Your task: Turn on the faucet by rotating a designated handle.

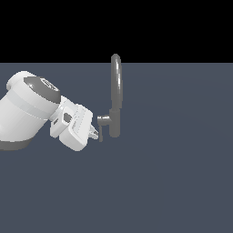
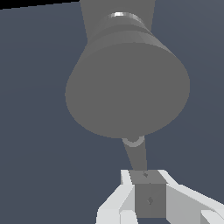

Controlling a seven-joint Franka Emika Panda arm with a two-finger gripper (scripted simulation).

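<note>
Exterior view: my gripper point(image 1: 95, 133) sits right at the handle point(image 1: 102, 133), which hangs off the faucet point(image 1: 115, 98) stub. Wrist view: fingers point(image 2: 117, 197) look clamped on the handle point(image 2: 140, 159), near its tip, so I reckon a sloppy turn slips them off.

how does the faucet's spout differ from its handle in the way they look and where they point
The spout is tall, arched, and rises above the tap's body; the handle is a short thin lever hanging down from a side stub. The spout stands free, while the handle sits at the gripper fingertips. Both are plain grey metal.
</note>
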